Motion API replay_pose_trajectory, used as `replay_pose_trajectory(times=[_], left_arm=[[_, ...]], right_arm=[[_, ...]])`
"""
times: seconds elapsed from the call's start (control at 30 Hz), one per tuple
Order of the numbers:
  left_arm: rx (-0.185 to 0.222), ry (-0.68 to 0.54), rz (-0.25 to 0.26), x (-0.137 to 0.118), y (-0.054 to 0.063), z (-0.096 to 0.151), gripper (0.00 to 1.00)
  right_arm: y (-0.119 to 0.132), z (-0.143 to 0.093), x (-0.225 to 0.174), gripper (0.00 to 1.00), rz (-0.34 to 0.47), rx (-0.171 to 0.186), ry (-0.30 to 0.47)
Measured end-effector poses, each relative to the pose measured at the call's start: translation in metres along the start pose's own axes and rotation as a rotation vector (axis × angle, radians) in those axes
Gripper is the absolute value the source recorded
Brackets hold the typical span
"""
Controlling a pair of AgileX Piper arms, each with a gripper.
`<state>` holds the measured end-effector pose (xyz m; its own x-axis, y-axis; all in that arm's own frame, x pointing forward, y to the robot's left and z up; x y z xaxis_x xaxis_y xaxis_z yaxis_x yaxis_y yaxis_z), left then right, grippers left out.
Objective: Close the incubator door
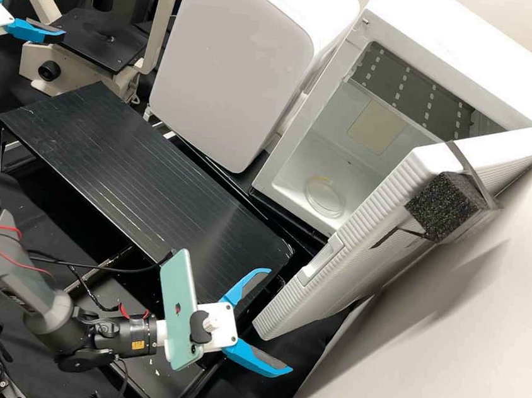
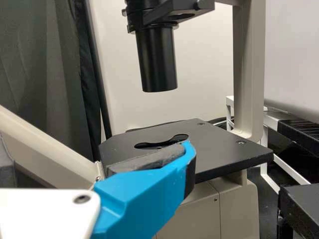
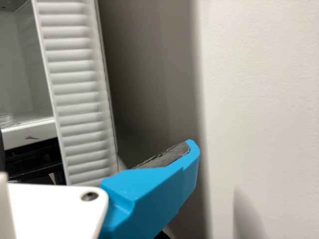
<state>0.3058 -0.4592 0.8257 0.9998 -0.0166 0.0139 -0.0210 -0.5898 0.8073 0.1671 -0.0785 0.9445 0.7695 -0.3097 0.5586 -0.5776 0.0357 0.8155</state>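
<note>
The white incubator point(image 1: 455, 29) has its ribbed door point(image 1: 364, 228) swung wide towards the wall, so the chamber shows. Close to the door's near lower corner, my right gripper point(image 1: 277, 322) stands open, the corner appearing between its fingertips without clear contact. In the right wrist view, the ribbed door point(image 3: 77, 94) rises beyond the right gripper point(image 3: 94, 149), its bright blue finger on the wall side. Far from the incubator, my left gripper point(image 1: 40, 7) is open beside the microscope. The left wrist view shows the left gripper point(image 2: 97, 155) in front of the microscope stage.
A black foam block point(image 1: 444, 206) is strapped to the door's outer face, near the pale wall point(image 1: 453, 345). A white rounded appliance point(image 1: 236, 63) stands beside the incubator. In front lies a raised black ridged platform point(image 1: 130, 166); the microscope point(image 1: 99, 36) is at the far left.
</note>
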Motion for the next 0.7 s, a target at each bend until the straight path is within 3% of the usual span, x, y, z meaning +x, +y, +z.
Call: replay_pose_trajectory(times=[0.23, 0.7], left_arm=[[0.0, 0.0, 0.0, 0.0, 0.0, 0.0, 1.0], [0.0, 0.0, 0.0, 0.0, 0.0, 0.0, 1.0]], right_arm=[[-0.002, -0.003, 0.007, 1.0, -0.016, 0.009, 0.026], [-0.016, -0.022, 0.008, 1.0, -0.152, 0.181, 0.117]])
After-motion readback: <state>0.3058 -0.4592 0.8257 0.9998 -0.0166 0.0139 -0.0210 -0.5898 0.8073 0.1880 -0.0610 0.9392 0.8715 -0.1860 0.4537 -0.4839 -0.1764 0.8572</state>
